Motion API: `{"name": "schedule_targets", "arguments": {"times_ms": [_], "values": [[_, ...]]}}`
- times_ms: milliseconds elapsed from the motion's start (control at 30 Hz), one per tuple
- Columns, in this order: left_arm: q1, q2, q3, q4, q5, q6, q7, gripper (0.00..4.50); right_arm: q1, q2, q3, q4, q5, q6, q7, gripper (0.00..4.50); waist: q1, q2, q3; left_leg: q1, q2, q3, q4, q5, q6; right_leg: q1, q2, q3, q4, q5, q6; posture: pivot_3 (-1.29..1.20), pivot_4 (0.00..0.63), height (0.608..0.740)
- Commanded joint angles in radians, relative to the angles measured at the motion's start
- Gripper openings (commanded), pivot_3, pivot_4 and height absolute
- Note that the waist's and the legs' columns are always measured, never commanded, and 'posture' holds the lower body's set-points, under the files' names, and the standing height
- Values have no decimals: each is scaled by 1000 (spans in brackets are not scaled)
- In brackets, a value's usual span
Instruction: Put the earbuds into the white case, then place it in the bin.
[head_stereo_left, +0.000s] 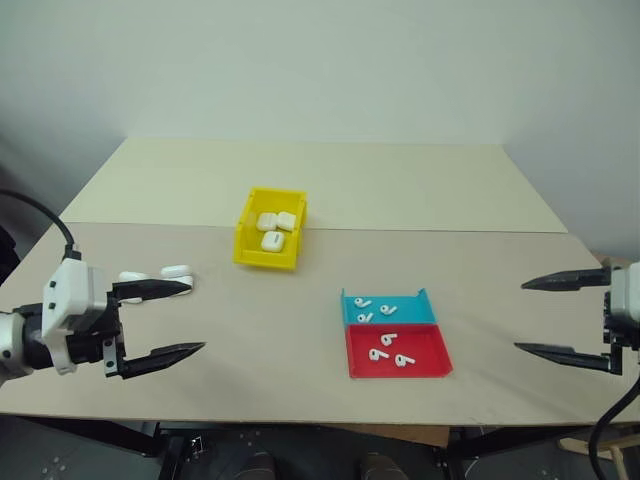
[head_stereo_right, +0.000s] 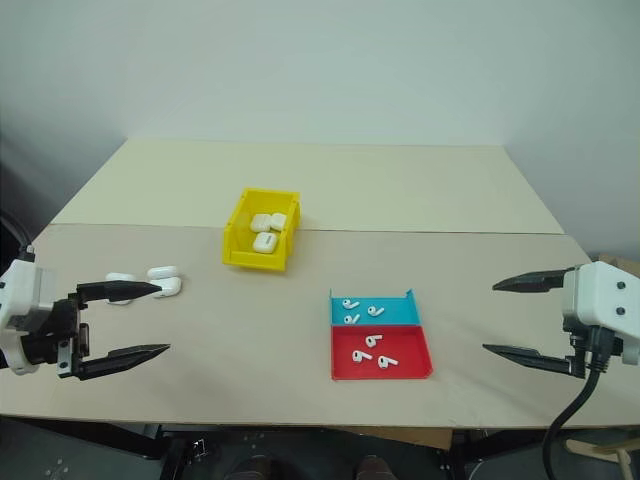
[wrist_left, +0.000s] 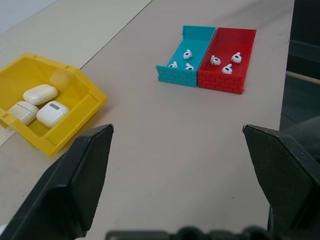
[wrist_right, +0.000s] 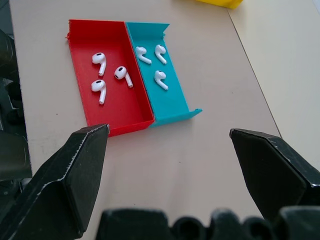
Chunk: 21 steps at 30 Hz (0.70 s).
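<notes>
- A plain, pale grey-white wall (head_stereo_left: 330, 60) stands behind the furniture, evenly lit.
- A flat, light beige tabletop (head_stereo_left: 300, 340) lies nearest the camera.
- A second, cream-coloured tabletop (head_stereo_left: 400, 185) butts against its far edge, meeting it along a straight seam.
- Below the near edge, a dark grey floor (head_stereo_left: 60, 450) and black metal table legs (head_stereo_left: 170, 452) show.

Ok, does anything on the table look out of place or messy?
Nothing stands out. Three cases sit in the yellow bin, earbuds lie inside the blue tray and red tray, and two cases rest on the table.
</notes>
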Motion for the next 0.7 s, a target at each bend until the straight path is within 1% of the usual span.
{"name": "schedule_targets", "arguments": {"times_ms": [33, 100, 233, 267, 333, 367, 433, 533, 567, 633, 700], "values": [[-21, 33, 27, -8, -29, 21, -8, 4500, 3, -3, -21, -23, 2, -12, -8, 4477, 0, 0, 0, 0, 0, 0, 0, 0, 0, 0, 0, 0, 0, 0, 0, 0, 150, 740], [-36, 31, 21, -15, -27, 47, 43, 4500, 6, -2, -19, -28, -3, -3, -19, 4477, 0, 0, 0, 0, 0, 0, 0, 0, 0, 0, 0, 0, 0, 0, 0, 0, 150, 740], [-25, 35, 23, -31, 4, 49, 60, 4500, 15, -5, -19, -38, -3, 10, -22, 4477, -1, 0, 0, 0, 0, 0, 0, 0, 0, 0, 0, 0, 0, 0, 0, 0, 150, 740], [-14, 38, 23, -43, 25, 56, 80, 4500, 16, -6, -17, -40, -5, 15, -26, 4477, -1, 0, 0, 0, 0, 0, 0, 0, 0, 0, 0, 0, 0, 0, 0, 0, 150, 740], [8, 52, 18, -84, 104, 101, 177, 4500, 20, -6, -7, -41, -18, 11, -37, 4477, -1, 0, 0, 0, 0, 0, 0, 0, 0, 0, 0, 0, 0, 0, 0, 0, 150, 740], [17, 72, 12, -103, 144, 149, 230, 4500, 23, -5, -4, -43, -22, 12, -41, 4477, -1, 0, 0, 0, 0, 0, 0, 0, 0, 0, 0, 0, 0, 0, 0, 0, 150, 740], [5, 97, 12, -122, 176, 249, 317, 4500, 30, -9, 3, -45, -27, 19, -42, 4477, 0, -1, 0, 0, 0, -1, 0, 0, 0, 0, 0, 0, 0, 0, 0, 0, 150, 740], [-67, 218, -31, -114, 203, 478, 422, 4500, 35, -4, 12, -52, -27, 25, -52, 4477, 2, -2, 1, 1, -1, -1, 0, 0, 0, 0, 0, 0, 0, 0, 0, 0, 150, 740], [-130, 254, -60, -89, 177, 590, 460, 4500, 35, -3, 17, -55, -25, 28, -55, 4477, 4, -2, 1, 0, -1, -2, 0, 0, 0, 0, 0, -1, 0, 0, 0, 0, 150, 740], [-288, 314, -161, -18, 148, 801, 524, 4500, 31, -2, 31, -57, -24, 31, -65, 4477, 5, -3, 2, 0, -1, -2, 0, 0, 0, 1, 0, -1, 0, 0, 1, 0, 150, 740], [-415, 367, -282, 51, 157, 900, 544, 4500, 20, 2, 53, -52, -33, 27, -84, 4477, 3, -3, 2, 0, -1, -2, 0, 0, 0, 1, 0, -1, 0, 0, 1, 0, 150, 740]]}}
